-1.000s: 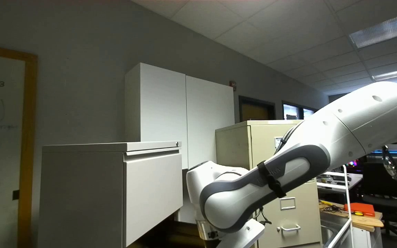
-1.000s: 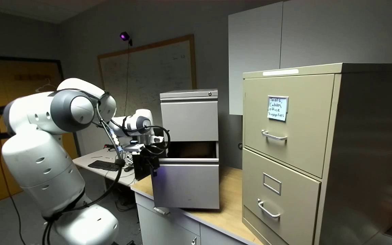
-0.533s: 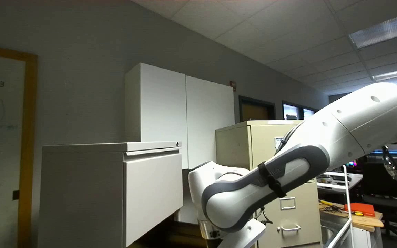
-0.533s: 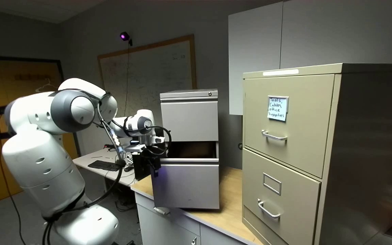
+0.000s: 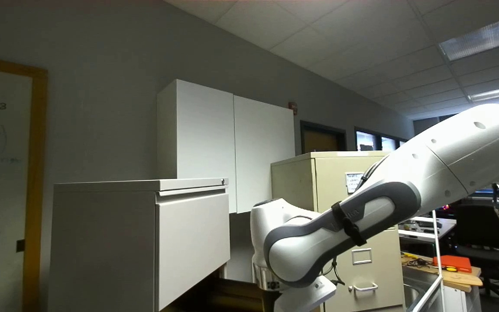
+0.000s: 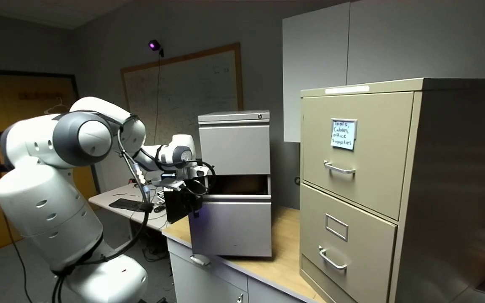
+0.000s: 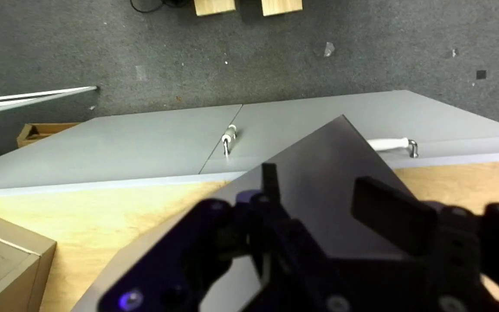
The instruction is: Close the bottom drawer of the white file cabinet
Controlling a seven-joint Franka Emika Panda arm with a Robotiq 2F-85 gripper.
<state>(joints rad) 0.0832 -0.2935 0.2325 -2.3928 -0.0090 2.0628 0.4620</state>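
Observation:
The white file cabinet (image 6: 234,149) stands on a wooden counter, and its grey-white side (image 5: 102,242) shows in an exterior view. Its upper drawer is shut. The bottom drawer (image 6: 232,229) is pulled out, with a dark gap above its front. My gripper (image 6: 194,206) is at the left front corner of this drawer, at about its top edge. In the wrist view my gripper (image 7: 314,186) has its fingers apart, with the drawer's grey metal face (image 7: 336,147) showing between and beyond them. Whether a finger touches the metal cannot be told. In an exterior view the gripper is out of frame.
A beige cabinet (image 6: 352,202) with handles stands beside the white one. White wall cupboards (image 5: 206,143) hang behind. The counter (image 6: 286,244) has grey doors with handles below it. A desk (image 6: 120,195) with a keyboard stands behind the arm.
My wrist and gripper have moved a little toward the cabinet and sideways. The bottom drawer's front has shifted very slightly inward. The cabinet itself has not moved.

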